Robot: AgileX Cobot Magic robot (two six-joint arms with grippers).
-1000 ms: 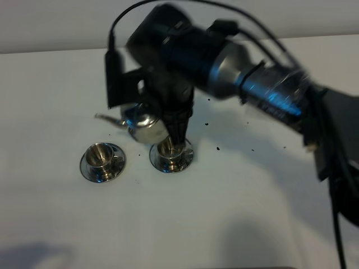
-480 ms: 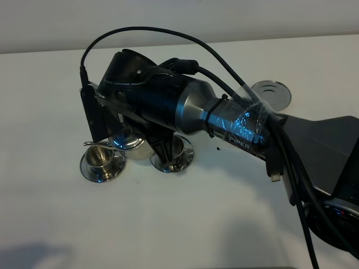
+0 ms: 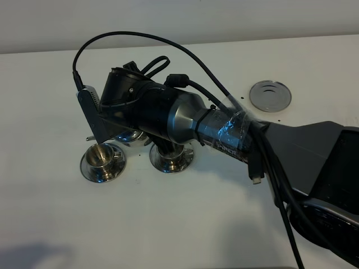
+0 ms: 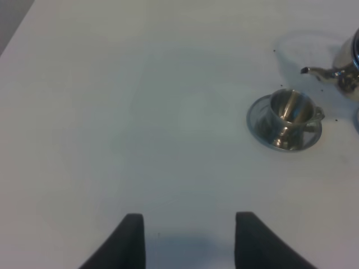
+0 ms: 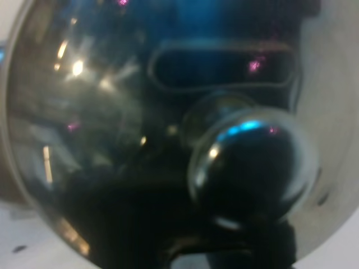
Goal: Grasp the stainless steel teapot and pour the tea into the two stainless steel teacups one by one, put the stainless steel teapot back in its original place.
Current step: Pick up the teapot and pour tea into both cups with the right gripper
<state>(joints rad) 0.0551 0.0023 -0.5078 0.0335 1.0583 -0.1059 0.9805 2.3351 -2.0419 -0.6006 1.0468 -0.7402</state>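
White table (image 3: 196,224), right arm (image 3: 168,115) low over teapot (image 4: 345,70)

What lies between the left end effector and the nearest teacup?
Nothing: the left wrist view shows only bare white table between the left end effector and that teacup.

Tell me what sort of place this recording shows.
Probably a lab or test bench, not a kitchen: a plain white tabletop, a black-and-silver robot arm with loose cables, and two small shiny steel teacups on saucers.
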